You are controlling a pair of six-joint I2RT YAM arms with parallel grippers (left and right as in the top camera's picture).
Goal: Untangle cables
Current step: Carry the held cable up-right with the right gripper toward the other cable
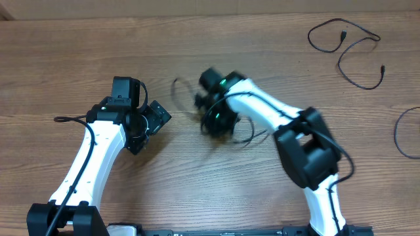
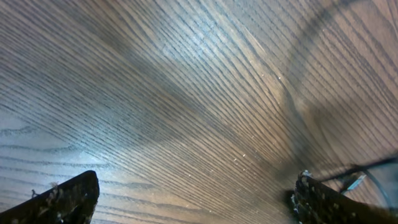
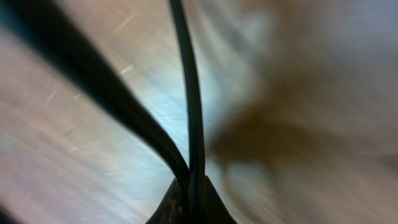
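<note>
A thin black cable curves across the middle of the table, and its loops trail under the right arm. My right gripper is shut on this cable. In the right wrist view, two strands rise out of the closed jaws, one straight up and one slanting left. My left gripper hovers open to the left of the cable, holding nothing. Its fingers stand wide apart over bare wood around the gripper. A blurred strand shows by the right finger.
A second thin black cable lies in loops at the far right corner, its plug tips showing. Part of a third one curls at the right edge. The table is brown wood.
</note>
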